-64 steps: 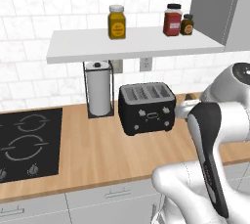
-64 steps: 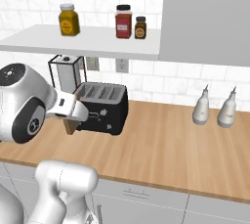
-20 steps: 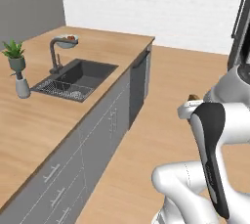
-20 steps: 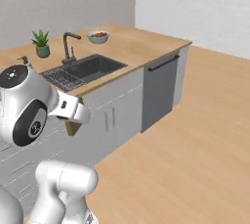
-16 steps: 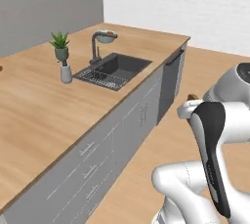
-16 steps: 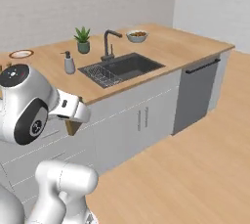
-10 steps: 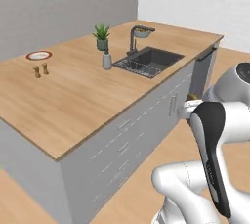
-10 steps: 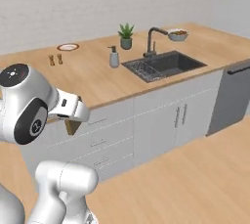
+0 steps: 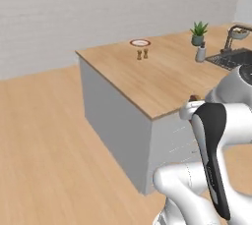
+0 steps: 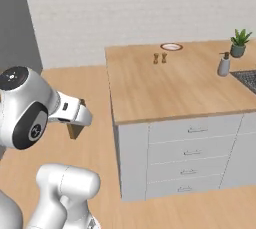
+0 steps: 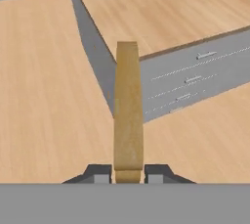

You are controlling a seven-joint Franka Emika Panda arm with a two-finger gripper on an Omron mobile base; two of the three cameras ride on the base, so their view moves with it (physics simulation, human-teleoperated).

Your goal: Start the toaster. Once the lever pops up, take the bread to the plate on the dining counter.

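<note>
The tool is clenched on the bread, which sticks straight out from between the two dark fingertips, seen edge-on as a tall tan strip. In the right base view the slice hangs below the white hand, off the counter's near left corner and over the wooden floor, not over the countertop.

The plate (red rim, white centre) sits at the far edge of the counter, well apart from the bread. Just in front of the plate stand two small brown shakers, side by side. Further right along the counter from the plate are a small grey bottle and, behind it, a potted plant. The dark sink is let into the counter right of the bottle, with a faucet rising beside it. Below the countertop, the near face carries white drawers with slim handles.
</note>
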